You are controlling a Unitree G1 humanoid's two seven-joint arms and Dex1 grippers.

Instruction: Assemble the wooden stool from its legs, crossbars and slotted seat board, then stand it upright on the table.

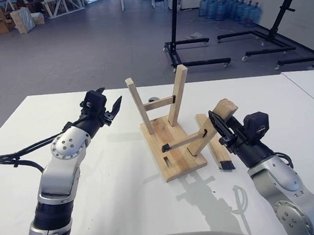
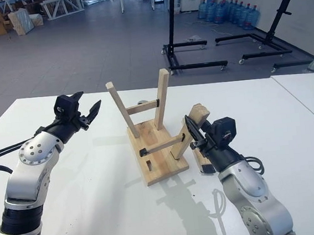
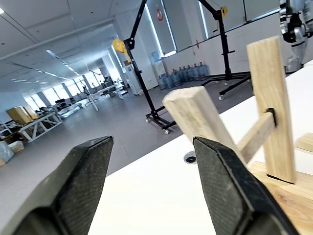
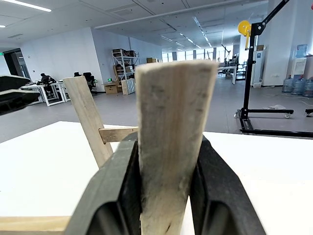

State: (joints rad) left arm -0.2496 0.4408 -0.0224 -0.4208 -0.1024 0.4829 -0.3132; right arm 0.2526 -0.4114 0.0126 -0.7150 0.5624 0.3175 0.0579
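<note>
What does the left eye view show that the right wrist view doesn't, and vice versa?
Left eye view adds: the whole seat board lying flat on the table, both standing legs, and a loose leg on the table beside the board. Right wrist view adds: a close look at the fingers pressed against both sides of the held leg. Both: the right gripper shut on that leg, one standing leg with its crossbar, and the open left gripper, cut off at the wrist view's edge.

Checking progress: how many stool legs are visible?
4: two legs standing on the seat board, joined by a crossbar; one leg tilted in the right tool; one lying on the table beside the board, partly hidden.
</note>
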